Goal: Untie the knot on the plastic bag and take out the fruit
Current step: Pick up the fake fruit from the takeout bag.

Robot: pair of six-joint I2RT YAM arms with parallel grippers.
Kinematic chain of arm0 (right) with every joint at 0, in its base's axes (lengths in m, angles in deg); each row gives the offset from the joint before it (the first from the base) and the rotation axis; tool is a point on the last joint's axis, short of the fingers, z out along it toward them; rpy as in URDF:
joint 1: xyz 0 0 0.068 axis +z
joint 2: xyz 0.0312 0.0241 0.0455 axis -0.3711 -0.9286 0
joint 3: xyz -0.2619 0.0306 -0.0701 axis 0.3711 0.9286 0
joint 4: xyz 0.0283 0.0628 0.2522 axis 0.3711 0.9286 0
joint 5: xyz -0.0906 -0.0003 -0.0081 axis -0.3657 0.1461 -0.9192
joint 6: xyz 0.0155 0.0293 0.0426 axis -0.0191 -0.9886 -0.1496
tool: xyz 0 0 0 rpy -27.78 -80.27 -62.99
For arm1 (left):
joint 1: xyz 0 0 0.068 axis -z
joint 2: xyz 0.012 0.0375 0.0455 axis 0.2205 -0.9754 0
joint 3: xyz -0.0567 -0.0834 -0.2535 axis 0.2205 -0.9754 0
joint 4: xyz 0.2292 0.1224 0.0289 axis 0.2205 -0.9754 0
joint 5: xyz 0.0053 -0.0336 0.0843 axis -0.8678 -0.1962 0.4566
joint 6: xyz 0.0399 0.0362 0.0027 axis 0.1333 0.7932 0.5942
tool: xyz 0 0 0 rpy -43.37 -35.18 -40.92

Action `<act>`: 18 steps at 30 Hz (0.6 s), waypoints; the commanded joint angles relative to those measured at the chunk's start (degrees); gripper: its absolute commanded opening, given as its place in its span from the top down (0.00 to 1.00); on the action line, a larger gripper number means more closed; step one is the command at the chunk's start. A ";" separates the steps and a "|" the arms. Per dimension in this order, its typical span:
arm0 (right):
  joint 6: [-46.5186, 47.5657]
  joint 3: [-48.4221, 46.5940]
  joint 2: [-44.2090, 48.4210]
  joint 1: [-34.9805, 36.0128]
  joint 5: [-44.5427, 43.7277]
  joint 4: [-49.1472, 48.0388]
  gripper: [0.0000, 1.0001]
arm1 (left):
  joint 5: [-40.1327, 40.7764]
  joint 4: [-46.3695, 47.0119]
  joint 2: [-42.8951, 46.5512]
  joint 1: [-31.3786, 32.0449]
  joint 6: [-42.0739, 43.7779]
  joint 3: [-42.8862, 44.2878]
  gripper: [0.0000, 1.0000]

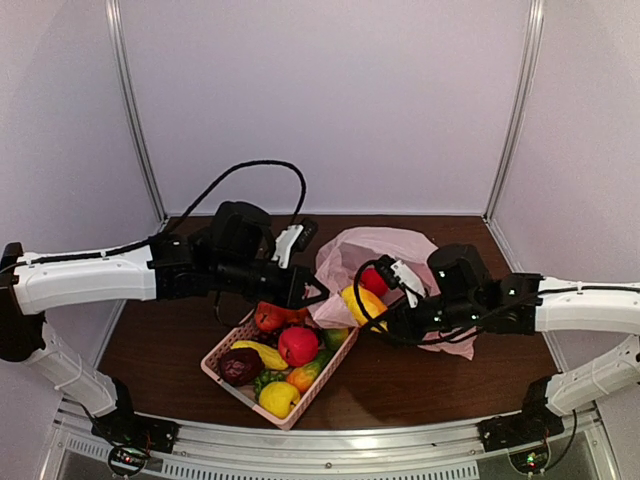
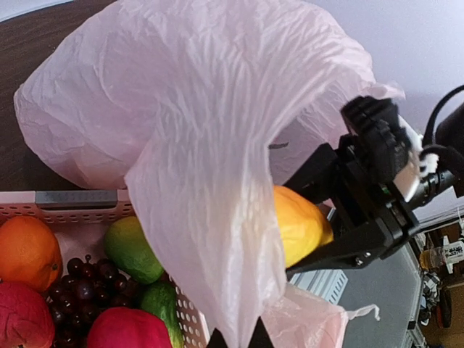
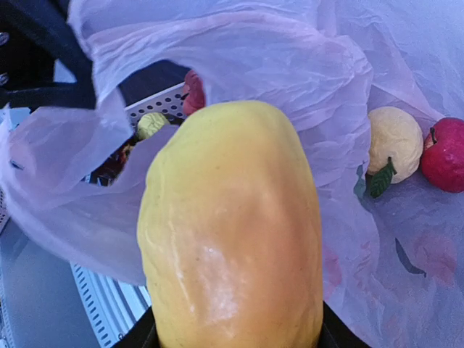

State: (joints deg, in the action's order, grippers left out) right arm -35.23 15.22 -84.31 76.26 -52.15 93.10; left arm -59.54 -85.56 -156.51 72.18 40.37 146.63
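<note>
Clamping a yellow-orange fruit (image 3: 232, 239), the right gripper (image 1: 372, 313) keeps its fingers partly apart around it — the left gripper (image 2: 238, 341), fingers pressed together, pinches the plastic bag (image 2: 196, 130) above mid-tabletop (image 1: 425, 385).

The dark brown wooden tabletop (image 1: 160, 350) carries two things. A pink latticed basket (image 1: 322, 385) sits toward its front, left of centre. The pink plastic bag (image 1: 385, 245) lies crumpled behind and to the right, reaching the basket's far right corner.
</note>
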 commanded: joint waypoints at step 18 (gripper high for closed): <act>-4.18 -8.81 12.74 6.86 -4.57 5.76 0.51 | 0.37 -2.57 3.27 -2.47 4.63 3.05 0.20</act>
State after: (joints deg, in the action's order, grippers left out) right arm -39.95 11.22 -70.19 80.72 -53.74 95.50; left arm -60.76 -85.45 -158.19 70.73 42.16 147.81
